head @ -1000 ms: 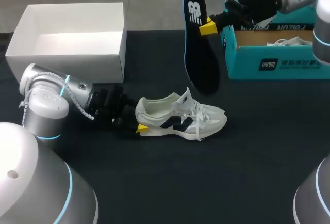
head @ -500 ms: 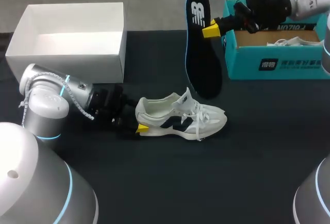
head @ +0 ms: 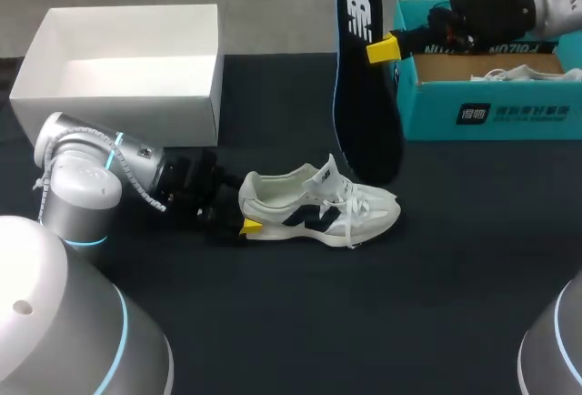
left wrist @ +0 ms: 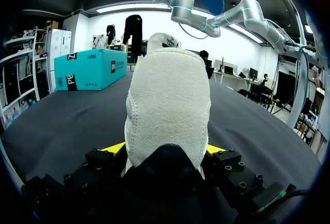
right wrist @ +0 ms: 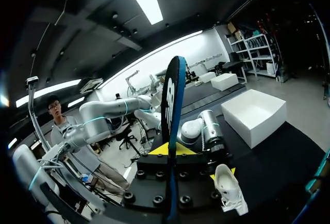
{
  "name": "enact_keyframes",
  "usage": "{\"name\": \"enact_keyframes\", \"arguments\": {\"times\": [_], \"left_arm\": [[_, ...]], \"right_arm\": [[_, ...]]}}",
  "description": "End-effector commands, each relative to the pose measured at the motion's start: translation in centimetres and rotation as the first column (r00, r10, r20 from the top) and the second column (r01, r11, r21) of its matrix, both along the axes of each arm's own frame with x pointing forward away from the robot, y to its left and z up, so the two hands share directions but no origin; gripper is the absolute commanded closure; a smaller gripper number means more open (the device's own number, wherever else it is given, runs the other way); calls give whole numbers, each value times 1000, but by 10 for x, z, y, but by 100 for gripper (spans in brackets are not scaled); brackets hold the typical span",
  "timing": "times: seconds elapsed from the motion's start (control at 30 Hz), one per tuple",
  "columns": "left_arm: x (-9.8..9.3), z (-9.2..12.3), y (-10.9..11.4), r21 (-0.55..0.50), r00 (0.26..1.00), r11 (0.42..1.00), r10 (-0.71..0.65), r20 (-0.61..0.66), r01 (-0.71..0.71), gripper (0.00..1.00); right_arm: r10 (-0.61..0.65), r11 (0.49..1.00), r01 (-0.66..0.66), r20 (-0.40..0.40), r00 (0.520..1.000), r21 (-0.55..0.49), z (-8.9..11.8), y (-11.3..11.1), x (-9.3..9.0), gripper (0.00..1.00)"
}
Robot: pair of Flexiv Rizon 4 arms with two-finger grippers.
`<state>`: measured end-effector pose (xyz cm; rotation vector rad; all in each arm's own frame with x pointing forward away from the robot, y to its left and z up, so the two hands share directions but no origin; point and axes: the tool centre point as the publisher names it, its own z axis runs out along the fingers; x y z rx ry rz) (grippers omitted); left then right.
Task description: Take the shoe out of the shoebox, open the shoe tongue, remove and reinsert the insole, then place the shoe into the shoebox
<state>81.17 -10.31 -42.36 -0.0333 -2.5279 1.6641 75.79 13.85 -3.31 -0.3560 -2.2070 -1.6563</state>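
Note:
A white and navy shoe point(head: 318, 206) stands on the black table, toe to the right. My left gripper point(head: 242, 213) holds its heel from the left; in the left wrist view the heel point(left wrist: 167, 100) fills the gap between the yellow tips of this gripper point(left wrist: 165, 149), touching both. My right gripper point(head: 384, 49) is shut on the edge of the dark insole point(head: 364, 95), which hangs nearly upright in the air behind the shoe. The right wrist view shows the insole point(right wrist: 171, 110) edge-on in that gripper point(right wrist: 169, 149), with the shoe point(right wrist: 229, 188) below.
A teal shoebox point(head: 491, 113) stands at the back right with a second white shoe point(head: 509, 74) inside. An open white box point(head: 118, 117) sits at the back left, just behind my left arm. Bare black table lies in front of the shoe.
My right gripper has carried the insole a little to the right and turned it more upright. The left arm and the shoe have stayed still.

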Motion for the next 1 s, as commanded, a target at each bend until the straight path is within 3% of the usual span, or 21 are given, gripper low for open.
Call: {"name": "enact_keyframes", "arguments": {"times": [0.03,0.53,1.0], "left_arm": [[0,0,0,1,1000,1000,0,-1,0,100],[0,0,0,1,1000,1000,0,-1,0,100],[0,0,0,1,1000,1000,0,-1,0,100]], "right_arm": [[-70,997,70,18,997,-19,6,-4,-23,100],[-100,993,101,20,995,-59,38,6,-53,100],[-105,993,107,39,994,-57,39,8,-58,100]]}}
